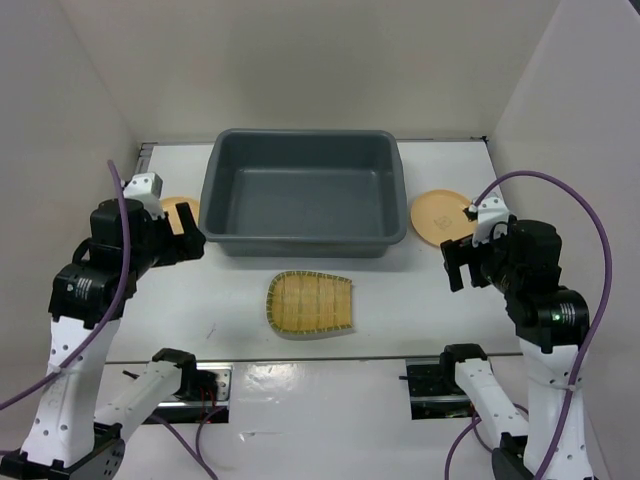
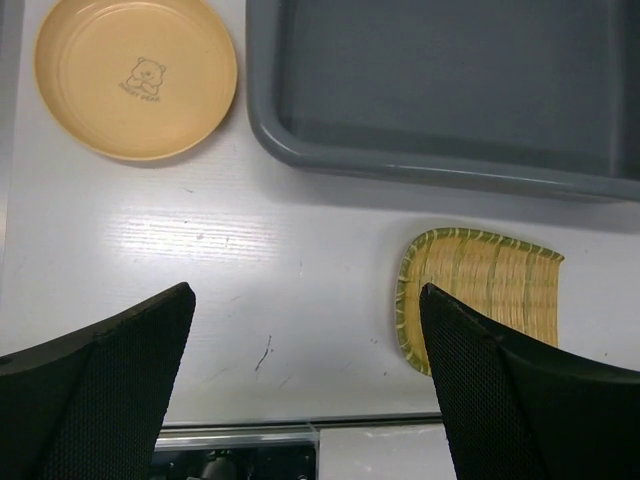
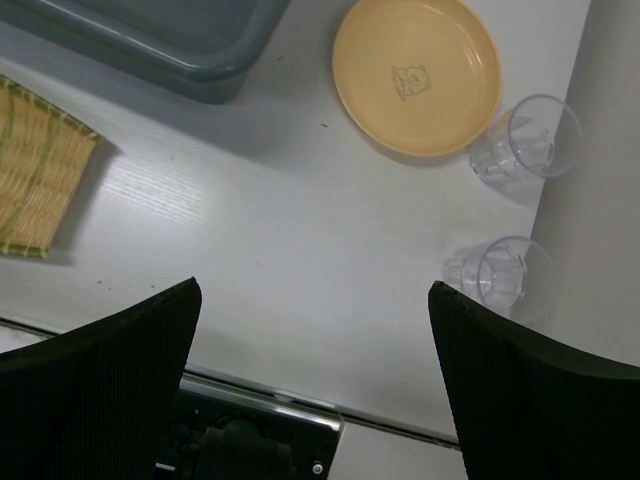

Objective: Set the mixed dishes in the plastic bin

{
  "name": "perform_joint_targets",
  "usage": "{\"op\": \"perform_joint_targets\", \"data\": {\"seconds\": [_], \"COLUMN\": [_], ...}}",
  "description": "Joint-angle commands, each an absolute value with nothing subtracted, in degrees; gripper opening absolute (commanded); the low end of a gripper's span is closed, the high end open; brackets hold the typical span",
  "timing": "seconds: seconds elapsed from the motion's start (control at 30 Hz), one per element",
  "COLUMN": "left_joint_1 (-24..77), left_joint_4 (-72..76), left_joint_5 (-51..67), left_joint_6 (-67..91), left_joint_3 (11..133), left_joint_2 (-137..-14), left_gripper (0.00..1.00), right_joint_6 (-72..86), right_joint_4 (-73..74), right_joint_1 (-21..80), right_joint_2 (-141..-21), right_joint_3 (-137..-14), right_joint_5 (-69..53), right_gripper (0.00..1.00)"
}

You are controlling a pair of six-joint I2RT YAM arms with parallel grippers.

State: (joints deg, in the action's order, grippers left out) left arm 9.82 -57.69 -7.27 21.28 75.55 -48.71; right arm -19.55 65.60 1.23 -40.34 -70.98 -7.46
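Top external: plastic bin point(image 1: 305, 195) shows a bare floor, so you have every dish left to move. Fan-shaped dish point(image 1: 310, 303) lies just in front of the bin. Left plate point(image 2: 136, 78) sits beside its left wall, right plate point(image 3: 416, 76) off its right wall, and glass cups point(image 3: 525, 138) farther right. Your left gripper point(image 2: 305, 300) and right gripper point(image 3: 315, 290) gape wide, holding nothing.

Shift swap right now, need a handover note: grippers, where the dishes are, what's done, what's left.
Left gripper: open, empty. Right gripper: open, empty.
Bin: empty.
Left plate sits left of the bin and right plate right of it. A glass cup and a second glass cup sit beside the right plate. The fan-shaped dish lies in front of the bin.
Done: nothing binned.
Left: all five pieces.
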Motion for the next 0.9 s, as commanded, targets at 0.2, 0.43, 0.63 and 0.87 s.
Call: {"op": "perform_joint_targets", "data": {"seconds": [0.2,0.43,0.63,0.87], "left_joint_1": [9.5,9.5,9.5,9.5], "left_joint_4": [-57.7,-57.7,-57.7,-57.7], "left_joint_5": [-14.1,-14.7,-16.0,-17.2], "left_joint_6": [22.5,22.5,23.1,24.3], "left_joint_3": [72.5,73.4,72.9,72.9], "left_joint_2": [-44.4,-49.3,-44.3,-43.1], "left_gripper": [0.99,0.99,0.99,0.99], "right_joint_6": [-29.9,-38.9,-41.9,-51.0], "right_joint_4": [54.7,45.2,44.6,43.5], "right_joint_1": [1.6,1.6,-1.7,-5.7], "right_joint_2": [-46.4,-66.0,-83.4,-90.9], "right_joint_3": [-64.7,-64.9,-70.5,-71.5], "right_joint_5": [2.7,-3.0,-8.0,-14.6], "right_gripper": [0.98,0.98,0.98,0.98]}}
